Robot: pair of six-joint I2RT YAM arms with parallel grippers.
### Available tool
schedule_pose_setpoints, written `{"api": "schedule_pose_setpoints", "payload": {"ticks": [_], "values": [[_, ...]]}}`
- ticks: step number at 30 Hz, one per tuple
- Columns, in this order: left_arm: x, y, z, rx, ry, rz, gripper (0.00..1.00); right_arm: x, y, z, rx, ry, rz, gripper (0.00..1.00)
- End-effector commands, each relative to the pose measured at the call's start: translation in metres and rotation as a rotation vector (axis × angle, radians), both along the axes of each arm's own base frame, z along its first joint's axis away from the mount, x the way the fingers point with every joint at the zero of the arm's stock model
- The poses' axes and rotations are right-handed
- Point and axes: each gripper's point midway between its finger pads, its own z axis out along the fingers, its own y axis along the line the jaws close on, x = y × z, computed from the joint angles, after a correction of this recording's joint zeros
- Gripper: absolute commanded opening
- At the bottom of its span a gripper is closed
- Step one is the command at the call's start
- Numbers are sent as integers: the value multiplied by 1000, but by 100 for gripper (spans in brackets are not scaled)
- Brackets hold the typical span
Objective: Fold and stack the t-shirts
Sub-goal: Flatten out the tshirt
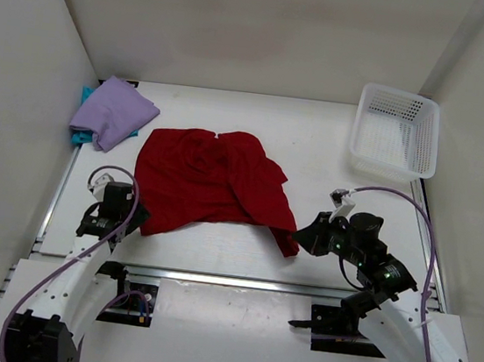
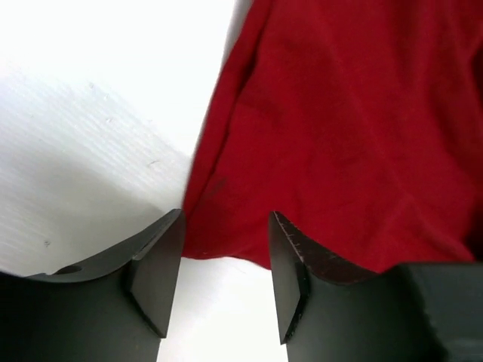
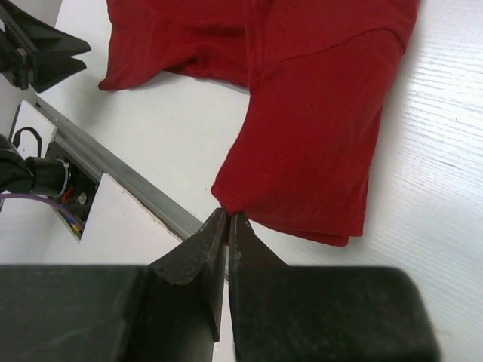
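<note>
Where the overhead view looks down, red t-shirt (image 1: 211, 182): it lies rumpled across the middle of the white bench (image 1: 318, 137), lapped over itself, with one sleeve trailing toward the near right.
Lavender t-shirt (image 1: 113, 112): a compact bundle at the far left corner of the bench, apart from the red one.
Teal t-shirt (image 1: 80, 136): underneath the lavender t-shirt, only slivers of it peeping out along the left side.
Basket (image 1: 430, 142): white lattice, upright at the far right corner, well apart from the shirts.
Left tool (image 1: 130, 218), from above: low over the bench, just beside the red t-shirt's near left corner.
Right tool (image 1: 301, 239), from above: right at the end of the trailing sleeve, touching it.
Left wrist view, left tool (image 2: 226, 222): its dark fingers (image 2: 158, 264) stand apart over bare bench (image 2: 113, 113), gripping nothing.
Left wrist view, red t-shirt (image 2: 339, 136): flat on the bench, its hem just past the fingertips, its edge running up and away.
Right wrist view, right tool (image 3: 226, 215): fingers pressed together, pinching the near corner of the sleeve's cuff.
Right wrist view, red t-shirt (image 3: 309, 151): the sleeve is held up off the bench (image 3: 438, 151) at its end, stretching from the fingertips to the shirt's body.
</note>
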Motion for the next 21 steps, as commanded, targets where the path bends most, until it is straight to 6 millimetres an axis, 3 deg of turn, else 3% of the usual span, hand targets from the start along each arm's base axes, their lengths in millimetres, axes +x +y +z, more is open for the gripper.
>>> {"api": "schedule_pose_setpoints", "payload": {"ticks": [1, 5, 11, 17, 19, 21], "values": [[2, 4, 19, 54, -7, -6, 58, 6, 4, 8, 21, -47, 5, 0], [-11, -14, 7, -17, 34, -48, 60, 10, 5, 13, 33, -57, 7, 0], [-36, -21, -37, -103, 111, -8, 63, 8, 8, 17, 34, -63, 23, 0], [-32, -20, -45, -140, 78, 42, 64, 5, 14, 14, 44, -64, 48, 1], [-29, -27, -50, -199, 64, 44, 61, 3, 17, 16, 59, -71, 64, 0], [-25, -29, -55, -227, 37, 44, 50, 4, 16, 17, 58, -77, 55, 0]]}}
